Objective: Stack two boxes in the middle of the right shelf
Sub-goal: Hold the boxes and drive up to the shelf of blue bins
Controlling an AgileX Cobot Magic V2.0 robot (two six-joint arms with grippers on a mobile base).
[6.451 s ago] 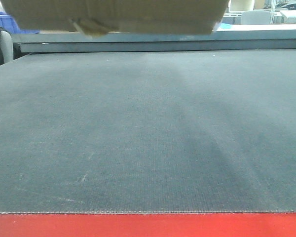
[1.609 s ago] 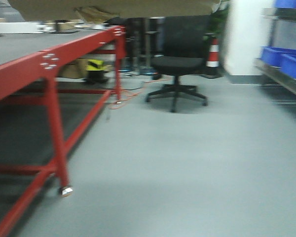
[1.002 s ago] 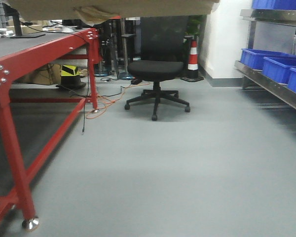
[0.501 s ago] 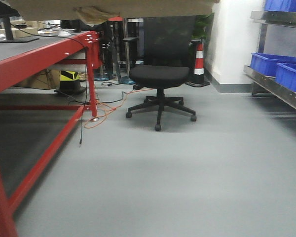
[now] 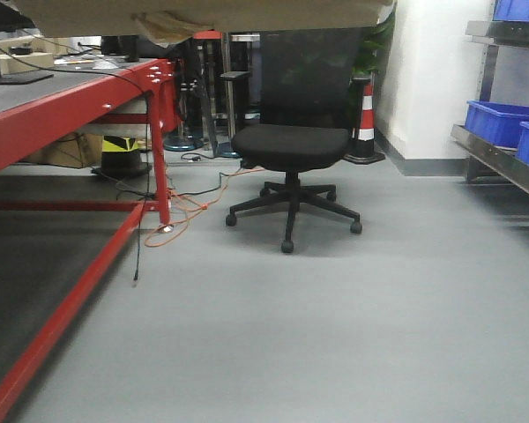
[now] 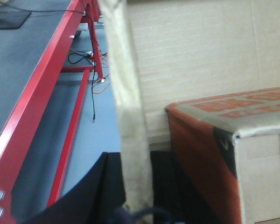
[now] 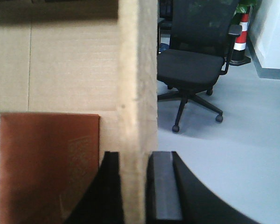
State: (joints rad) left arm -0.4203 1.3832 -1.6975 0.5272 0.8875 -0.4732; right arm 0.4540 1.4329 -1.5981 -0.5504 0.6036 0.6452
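Chair [image 5: 289,145] nears as I roll.
My left pincer [image 6: 135,186] and right pincer [image 7: 136,186] clamp box [image 6: 196,51] walls; jolts risk slippage.

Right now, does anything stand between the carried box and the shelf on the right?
Nothing on the floor does: bare grey floor runs to the shelf. The office chair stands ahead, left of that path. On the shelf, blue bins occupy the visible stretch of board, so the box may find no room there.
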